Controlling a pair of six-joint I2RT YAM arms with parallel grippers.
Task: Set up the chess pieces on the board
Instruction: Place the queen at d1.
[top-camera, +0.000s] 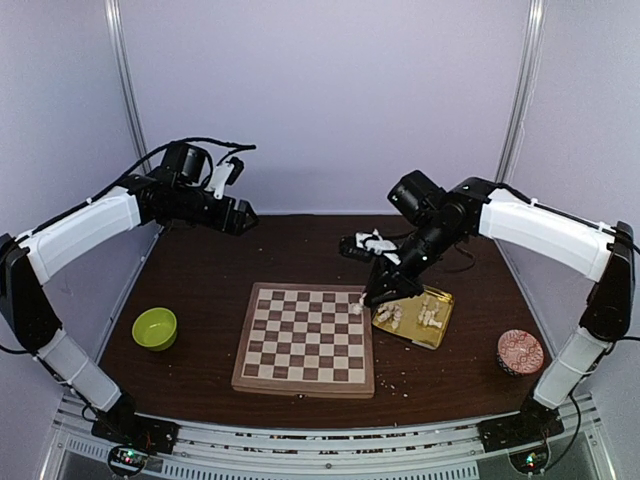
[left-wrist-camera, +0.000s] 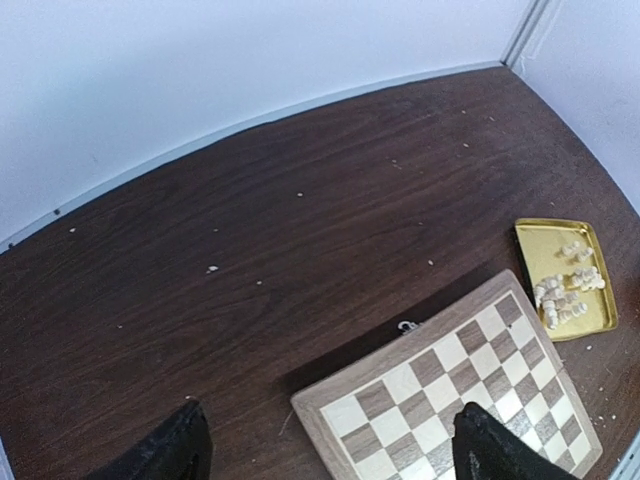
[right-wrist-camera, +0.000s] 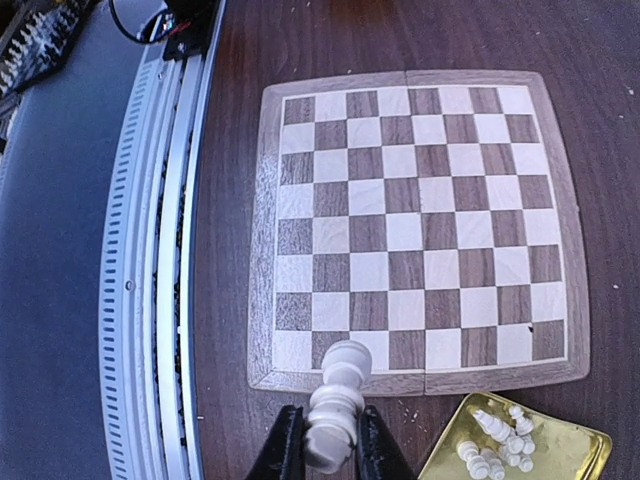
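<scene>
**Q:** Which step do we show here?

**A:** We judge it to be the first placement. The board carries no figure, and the right jaws are clenched on one chess piece. They hold it upright over the board's border, on the side nearest the gold tray.

**Q:** Where are the others?

**A:** The other chess pieces lie heaped in that tray, which sits just beside the board on the bench.

**Q:** What does the next move call for?

**A:** In our reading, the piece must be carried over an edge-row square and lowered until its base sits flat. Only then should the jaws let go, since a tilt would probably topple so slender a figure.

**Q:** How does the held piece look?

**A:** It is cream-white and turned, with a rounded head above a collar. From this steep angle we cannot say whether it is a pawn or a bishop.

**Q:** And the left arm?

**A:** Its jaws are spread wide and grasp nothing. They are raised over the bench's far left, well apart from the board.
</scene>
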